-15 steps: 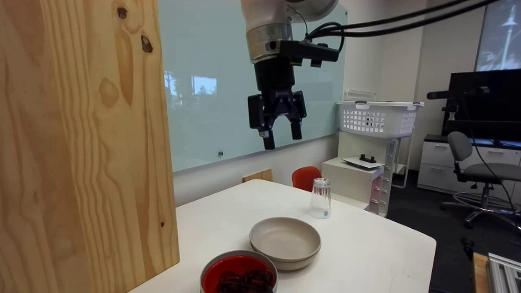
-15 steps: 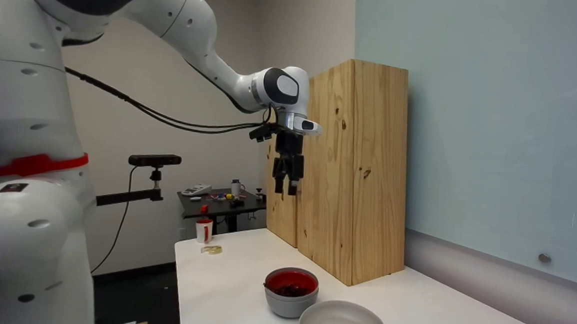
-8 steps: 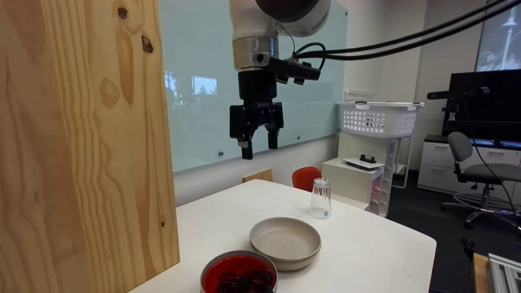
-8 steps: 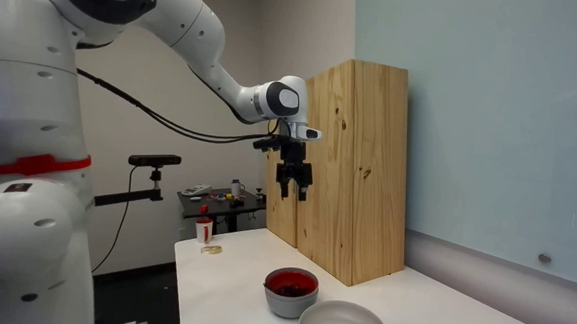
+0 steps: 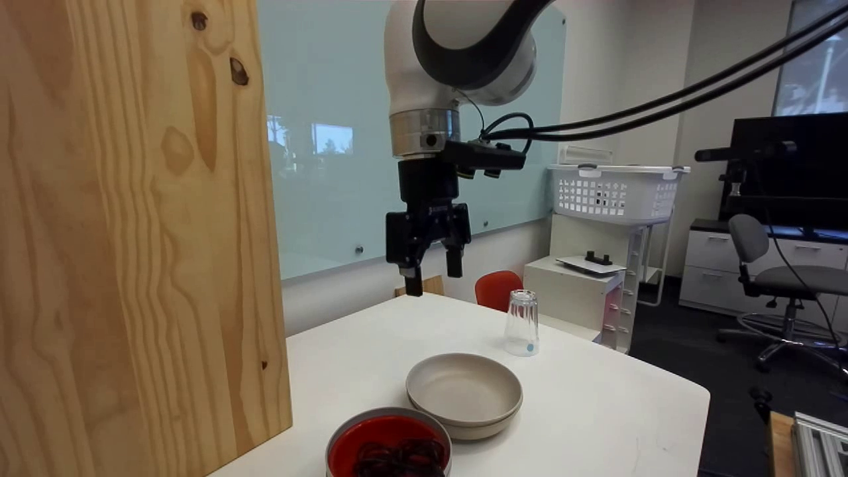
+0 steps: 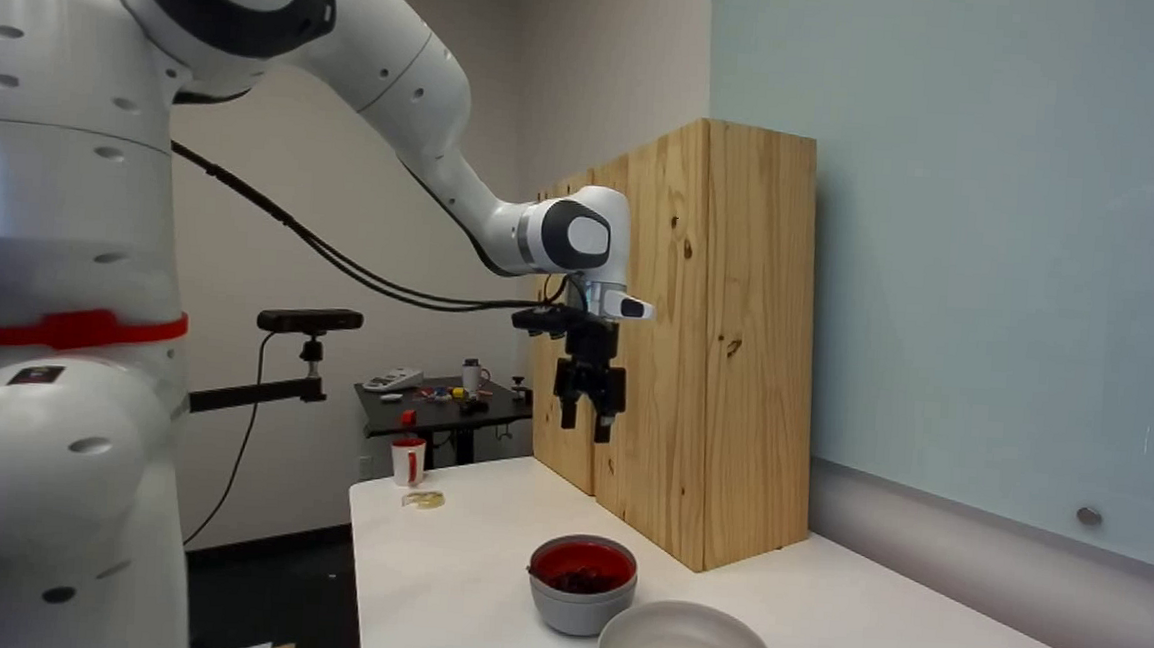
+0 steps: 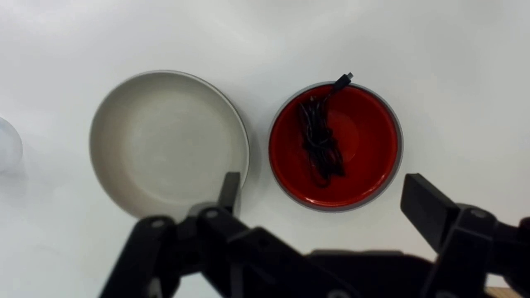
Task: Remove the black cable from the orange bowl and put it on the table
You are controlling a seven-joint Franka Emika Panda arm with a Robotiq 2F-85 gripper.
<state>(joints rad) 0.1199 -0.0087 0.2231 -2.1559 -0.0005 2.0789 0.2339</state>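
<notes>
The black cable [image 7: 321,145] lies bunched inside the orange bowl [image 7: 364,140]. Its plug end pokes over the rim at the top in the wrist view. The cable also shows in both exterior views [image 5: 401,457] [image 6: 581,581], and so does the bowl [image 5: 358,440] [image 6: 581,615], which is grey outside. My gripper [image 5: 434,277] is open and empty, pointing down, well above the white table [image 5: 596,411]. In the wrist view its fingers [image 7: 323,184] stand wide apart, to either side of the bowl's lower part. The gripper [image 6: 586,425] hangs above the bowl's height in an exterior view.
A beige-grey bowl [image 7: 169,136] stands close beside the orange bowl. An upturned clear glass [image 5: 523,323] stands farther off. A tall wooden panel [image 6: 715,353] rises at the table's wall side. A white-red mug [image 6: 408,462] and a small clear yellowish item [image 6: 423,499] are near the far edge.
My gripper has moved down toward the table and turned a little, staying open. The cable and the bowls have not moved.
</notes>
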